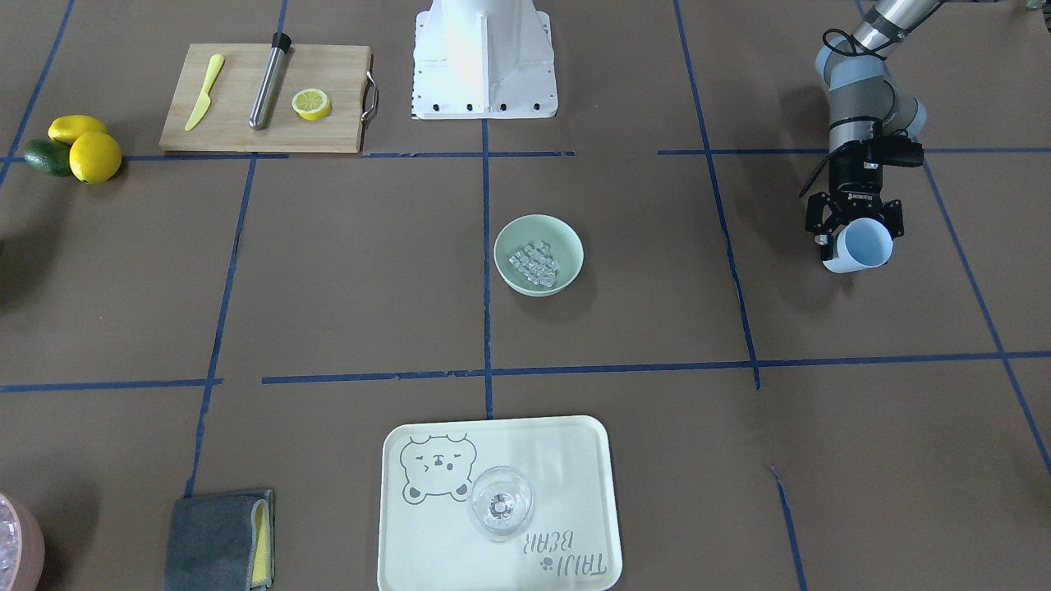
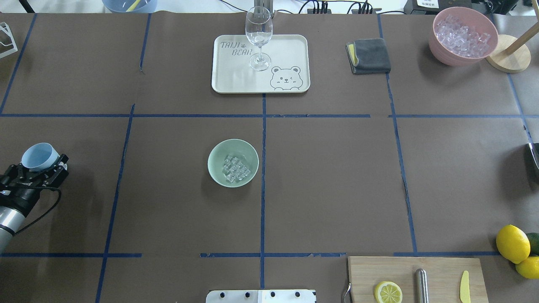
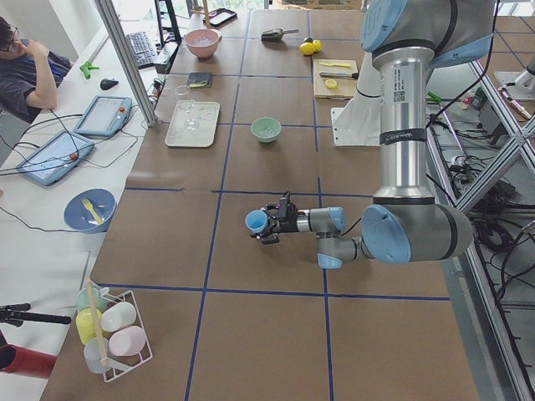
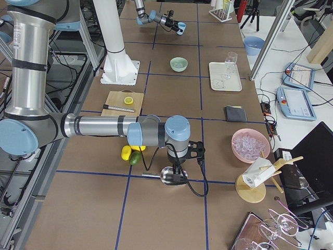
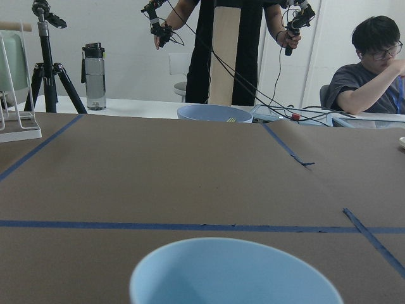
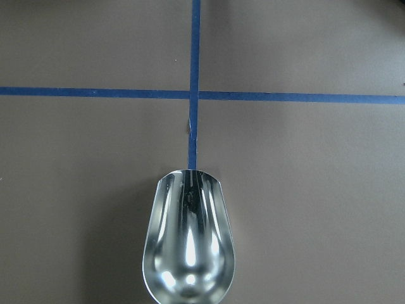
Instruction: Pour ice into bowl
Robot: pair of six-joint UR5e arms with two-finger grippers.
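The pale mint-green bowl (image 1: 566, 246) (image 2: 219, 158) stands near the table's middle, with a cluster of clear ice (image 1: 534, 262) (image 2: 236, 168) in it. My left gripper (image 1: 854, 238) (image 2: 38, 166) is open around a light blue cup (image 1: 860, 246) (image 2: 40, 155) far off to the bowl's side. The cup stands upright on the table, and no ice shows inside. The cup's rim fills the bottom of the left wrist view (image 5: 234, 272). My right gripper (image 4: 179, 169) hovers over a metal scoop (image 6: 188, 247) (image 4: 167, 176); it is open.
A cream tray (image 2: 286, 50) with a wine glass (image 2: 258, 38) stands beyond the bowl. A grey cloth (image 2: 369, 55) and a pink bowl of ice (image 2: 461, 35) are at the far right. A cutting board (image 2: 438, 269), lemons (image 2: 511, 243) and the robot base (image 1: 484, 57) are on the near side.
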